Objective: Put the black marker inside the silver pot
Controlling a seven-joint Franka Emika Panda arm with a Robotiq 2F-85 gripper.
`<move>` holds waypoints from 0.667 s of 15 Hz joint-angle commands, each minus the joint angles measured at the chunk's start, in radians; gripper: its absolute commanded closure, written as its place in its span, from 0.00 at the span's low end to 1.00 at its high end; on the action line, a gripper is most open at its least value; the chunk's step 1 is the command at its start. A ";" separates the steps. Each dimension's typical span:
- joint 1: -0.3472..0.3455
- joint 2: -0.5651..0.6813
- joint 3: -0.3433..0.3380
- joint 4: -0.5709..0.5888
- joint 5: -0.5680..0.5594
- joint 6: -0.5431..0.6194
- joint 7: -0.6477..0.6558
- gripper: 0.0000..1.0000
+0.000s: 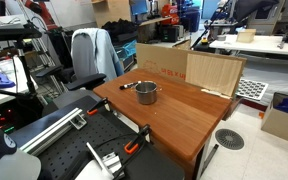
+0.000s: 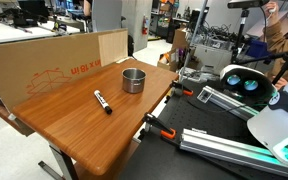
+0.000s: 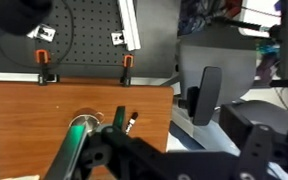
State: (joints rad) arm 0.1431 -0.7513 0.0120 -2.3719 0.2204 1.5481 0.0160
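Black marker (image 2: 103, 101): flat on surface (image 2: 74, 125), well below my end effector (image 3: 154, 155), graspable.
Silver pot (image 2: 133, 79): upright near the marker, mouth up to receive it.
End effector: fully open, holding nothing.

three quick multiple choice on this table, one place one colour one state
1. Where is the black marker? A in the silver pot B on the wooden table, apart from the pot C under the table
2. What colour is the marker's body? A red B silver C white
3. How does the pot stand? A upright, mouth up B on its side C upside down
Answers: 1 B, it lies flat on the wood; 2 C, white body in both exterior views; 3 A, its open rim faces up.
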 commanded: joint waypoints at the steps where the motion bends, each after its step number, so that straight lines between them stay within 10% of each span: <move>1: -0.031 0.001 0.020 0.004 0.013 -0.007 -0.016 0.00; 10: -0.080 0.082 0.059 -0.124 0.011 0.204 0.050 0.00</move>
State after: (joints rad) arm 0.0845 -0.7012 0.0425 -2.4667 0.2209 1.6808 0.0380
